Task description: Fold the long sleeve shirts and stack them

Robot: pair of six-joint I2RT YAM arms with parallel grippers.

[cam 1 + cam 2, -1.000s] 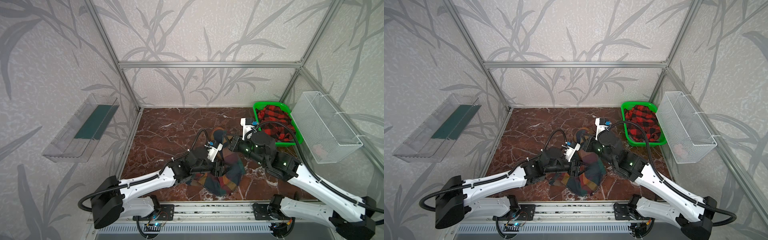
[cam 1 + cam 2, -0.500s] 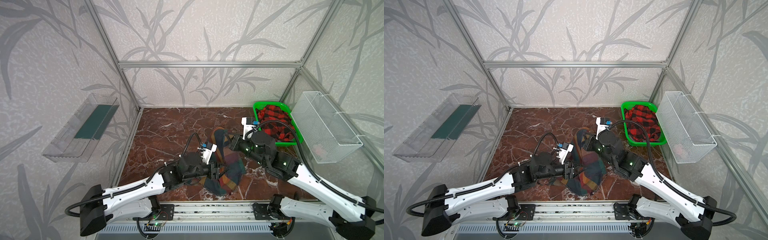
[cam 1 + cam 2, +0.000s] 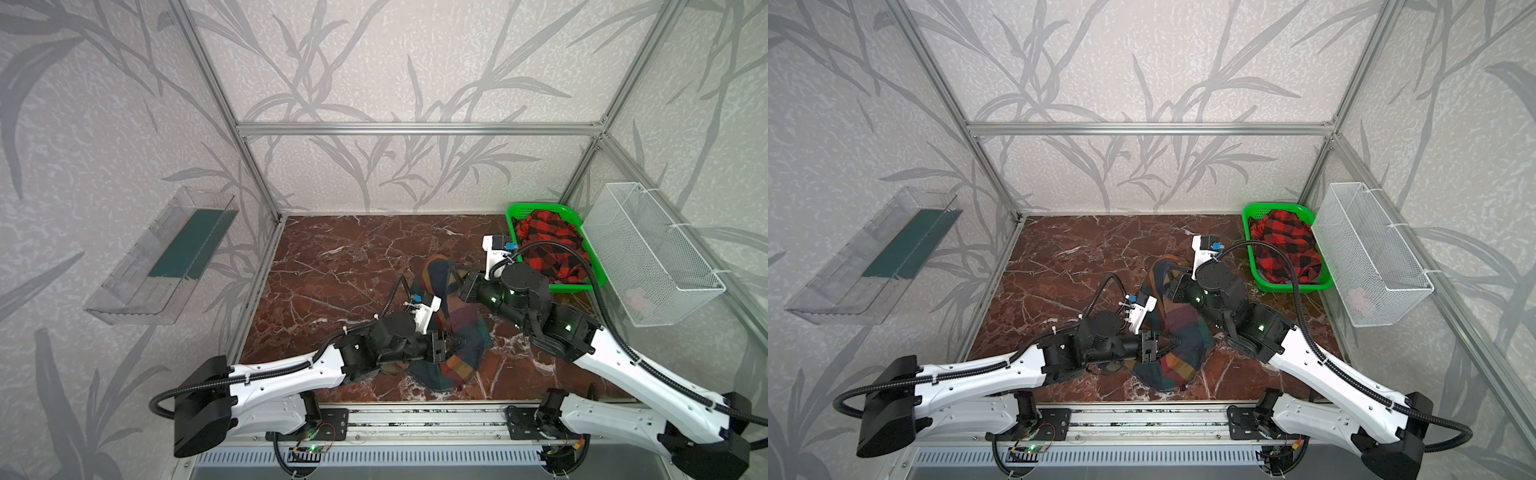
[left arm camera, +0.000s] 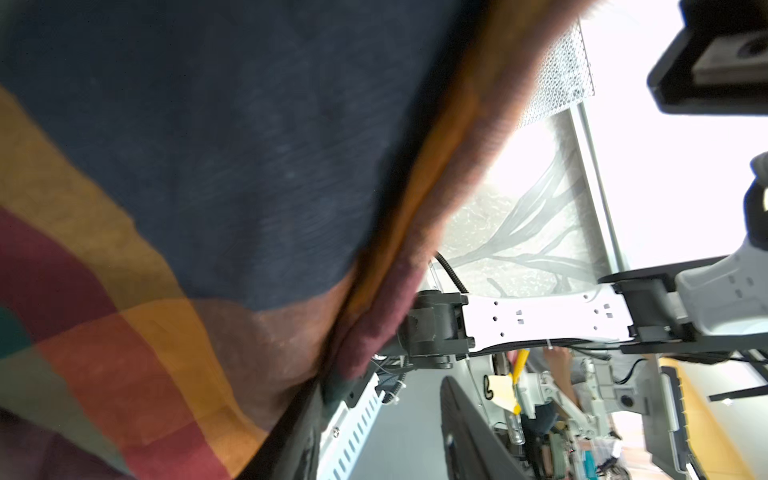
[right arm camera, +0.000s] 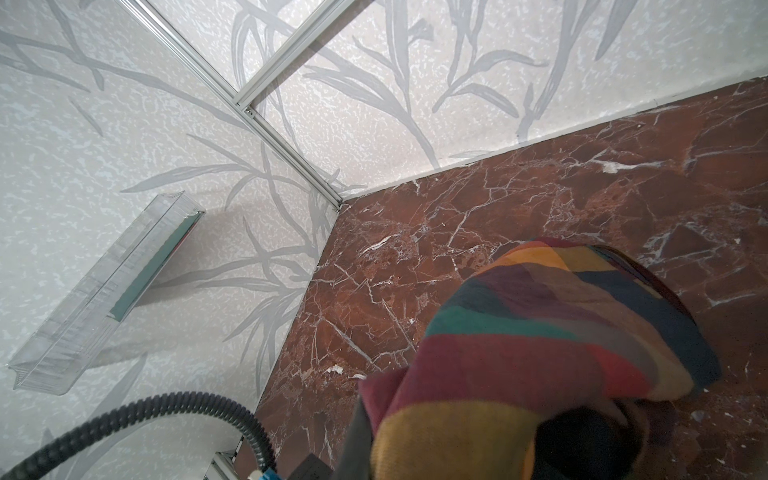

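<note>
Fingers of the left gripper [image 3: 457, 344] reach level into the near part of the soft block-plaid shirt [image 3: 461, 328], a long sleeve one in navy, orange, dark green and red, close to the front edge of the red-brown marble desk [image 3: 332, 270]. In both top views they are too small and dark against the cloth to judge their gap. The left wrist view shows cloth pressed close on one side, but the fingers stand apart and hold nothing.

The lower part of the block-plaid shirt lies crumpled on the desk near the middle front, and from there it rises to a peak. At that peak the right gripper [image 3: 455, 274] has its fingers closed tight on the cloth, holding it up off the desk. In the right wrist view the shirt [image 5: 540, 332] drapes over them.

Farther back, at the desk's right rear corner, stands a green plastic basket [image 3: 536, 206] with the red-and-black check shirt [image 3: 548, 241] heaped inside. Beside it a white wire mesh basket [image 3: 648, 257] hangs on the right wall. A clear plastic tray [image 3: 166, 257] hangs on the left wall, well apart.
</note>
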